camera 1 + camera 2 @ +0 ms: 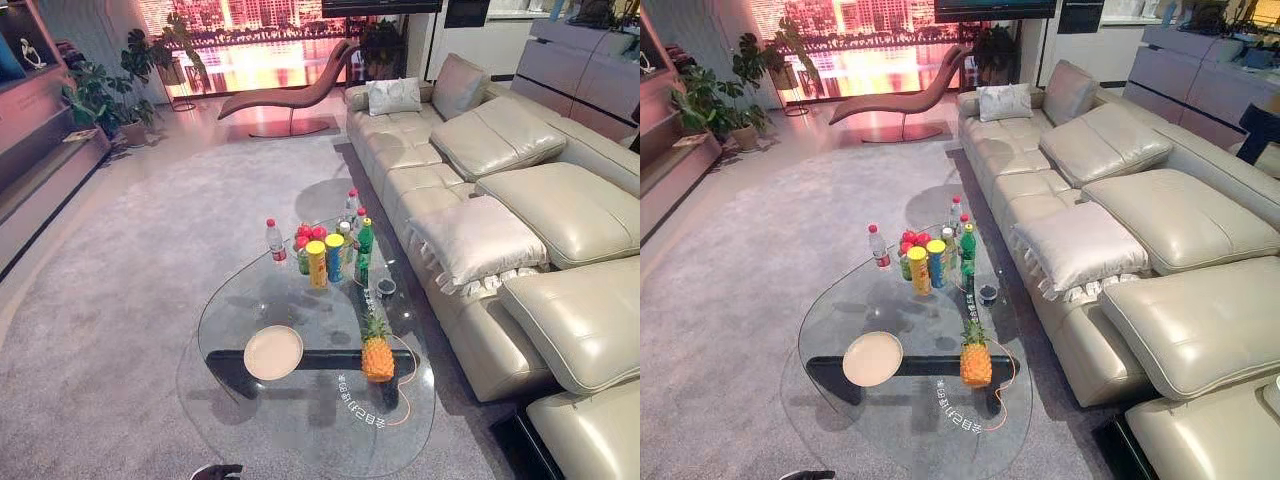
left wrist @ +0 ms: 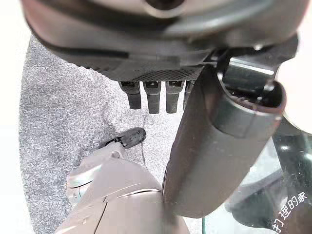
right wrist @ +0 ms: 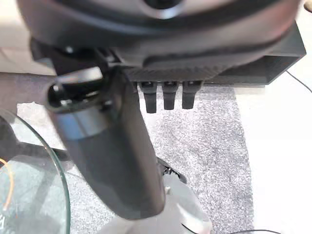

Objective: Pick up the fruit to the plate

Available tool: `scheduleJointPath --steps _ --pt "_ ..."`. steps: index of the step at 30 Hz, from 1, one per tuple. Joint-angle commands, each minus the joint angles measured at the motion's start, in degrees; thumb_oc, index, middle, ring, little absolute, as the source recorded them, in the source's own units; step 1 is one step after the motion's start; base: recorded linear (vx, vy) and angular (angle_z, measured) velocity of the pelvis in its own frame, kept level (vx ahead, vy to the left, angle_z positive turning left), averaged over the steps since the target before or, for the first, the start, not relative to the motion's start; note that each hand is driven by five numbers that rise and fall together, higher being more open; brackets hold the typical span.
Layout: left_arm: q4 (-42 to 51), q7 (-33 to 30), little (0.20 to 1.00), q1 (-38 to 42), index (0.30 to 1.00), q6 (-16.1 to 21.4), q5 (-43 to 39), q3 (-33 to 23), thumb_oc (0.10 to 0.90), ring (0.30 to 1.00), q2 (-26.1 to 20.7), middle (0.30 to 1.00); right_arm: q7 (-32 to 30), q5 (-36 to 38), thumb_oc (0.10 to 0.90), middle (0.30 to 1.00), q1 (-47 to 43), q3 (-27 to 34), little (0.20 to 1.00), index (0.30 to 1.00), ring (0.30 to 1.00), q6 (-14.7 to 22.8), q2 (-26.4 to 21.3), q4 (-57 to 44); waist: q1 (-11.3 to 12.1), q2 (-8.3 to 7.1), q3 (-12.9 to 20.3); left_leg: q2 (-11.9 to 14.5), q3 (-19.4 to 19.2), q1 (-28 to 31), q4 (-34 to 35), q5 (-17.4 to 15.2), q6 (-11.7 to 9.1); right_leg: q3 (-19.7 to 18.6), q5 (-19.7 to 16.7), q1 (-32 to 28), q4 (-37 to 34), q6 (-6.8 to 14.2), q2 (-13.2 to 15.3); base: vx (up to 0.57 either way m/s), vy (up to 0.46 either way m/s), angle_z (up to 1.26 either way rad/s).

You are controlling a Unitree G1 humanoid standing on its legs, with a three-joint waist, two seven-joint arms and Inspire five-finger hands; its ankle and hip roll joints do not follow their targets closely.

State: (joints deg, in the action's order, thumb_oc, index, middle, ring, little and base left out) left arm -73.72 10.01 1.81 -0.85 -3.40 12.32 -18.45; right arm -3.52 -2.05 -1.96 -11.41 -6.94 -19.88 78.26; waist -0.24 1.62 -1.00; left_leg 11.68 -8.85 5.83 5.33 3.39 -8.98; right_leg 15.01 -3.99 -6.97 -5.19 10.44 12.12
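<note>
We see the pineapple (image 1: 377, 352) lying on its side on the glass table (image 1: 235, 305), right of the plate (image 1: 273, 352) | bottles (image 1: 364, 250) stand farther back | left hand (image 2: 161, 58) and right hand (image 3: 165, 51): fingers straight, holding nothing

I see a small pineapple (image 1: 377, 355), orange-yellow with a green leafy crown, lying on its side on the near right part of the clear glass table (image 1: 250, 300). A round, cream-coloured plate (image 1: 273, 352) lies flat and bare on the table's near left part. It is level with the pineapple and well apart from it.
</note>
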Motion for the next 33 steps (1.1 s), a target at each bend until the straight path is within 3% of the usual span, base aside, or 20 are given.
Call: scheduleJointPath --steps 1,33 --pt "-4.22 0.91 0.9 4.46 0.9 0.62 1.27 -0.51 0.8 0.9 -0.57 0.9 -0.12 0.36 0.8 0.9 -4.91 -0.39 0.9 0.9 0.9 0.1 -0.1 3.02 0.14 -0.91 -2.09 2.54 -3.25 1.44 -0.33 -0.35 -1.22 1.71 -0.21 -0.96 0.19 2.3 3.33 0.01 -0.123 -0.45" --pt "-4.48 -0.08 0.9 4.4 0.9 1.05 1.11 -0.75 0.8 0.9 -0.46 0.9 0.03 -0.12 0.8 0.9 -4.72 -0.6 0.9 0.9 0.9 0.08 -0.14 3.07 0.14 -1.22 -2.19 2.44 -3.2 1.86 -0.33 -0.57 -1.21 1.81 -0.12 -1.38 0.19 2.35 3.38 0.0 0.0 0.0"
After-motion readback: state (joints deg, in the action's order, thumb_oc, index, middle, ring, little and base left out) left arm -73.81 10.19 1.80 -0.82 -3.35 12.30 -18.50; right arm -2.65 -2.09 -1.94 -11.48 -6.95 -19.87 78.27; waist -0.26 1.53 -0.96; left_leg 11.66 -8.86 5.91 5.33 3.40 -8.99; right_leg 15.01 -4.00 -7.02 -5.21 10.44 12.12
